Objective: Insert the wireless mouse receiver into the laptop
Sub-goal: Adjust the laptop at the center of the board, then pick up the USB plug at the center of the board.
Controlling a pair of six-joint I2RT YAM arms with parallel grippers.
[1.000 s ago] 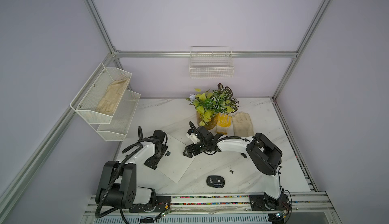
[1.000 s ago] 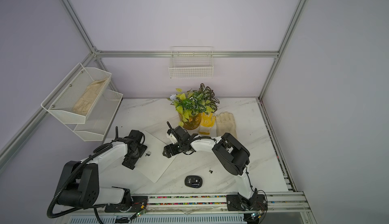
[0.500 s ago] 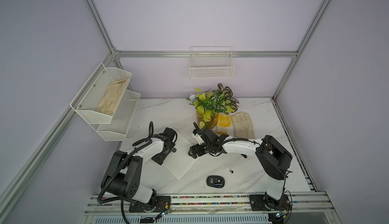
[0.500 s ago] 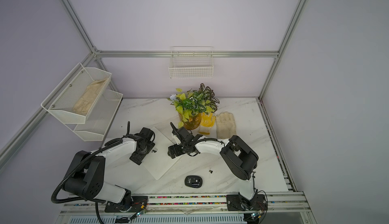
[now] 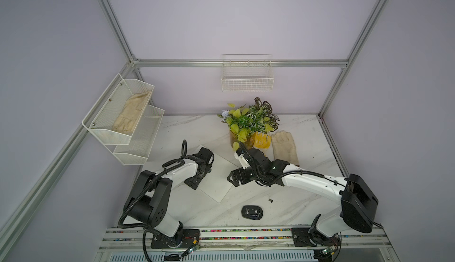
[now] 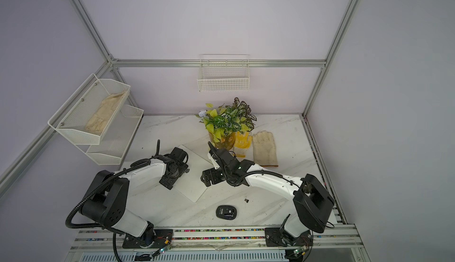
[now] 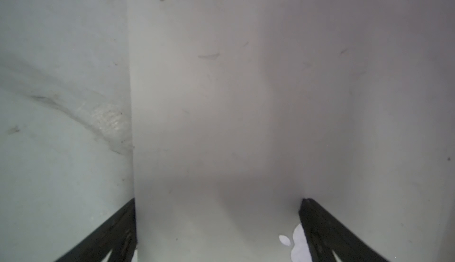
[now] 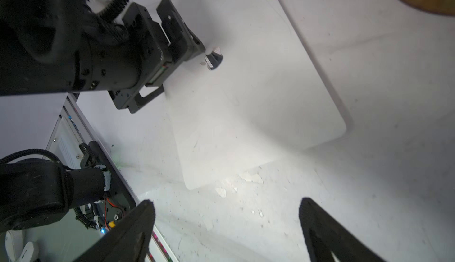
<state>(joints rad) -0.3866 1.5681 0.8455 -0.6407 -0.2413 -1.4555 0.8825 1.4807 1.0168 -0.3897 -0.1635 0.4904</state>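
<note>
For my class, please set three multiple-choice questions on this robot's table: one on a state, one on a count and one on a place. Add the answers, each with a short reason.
1. The laptop is:
A. open
B. closed and lying flat
C. standing on edge

2. How many gloves lie on the table?
A. two
B. none
C. five

3. Where is the receiver?
A. on the laptop
B. under a glove
C. on the table beside the mouse

Answers:
1 B: only its flat white lid shows.
2 A: one yellow and one cream glove lie side by side.
3 C: the tiny dark stub lies on bare marble near the mouse.
</note>
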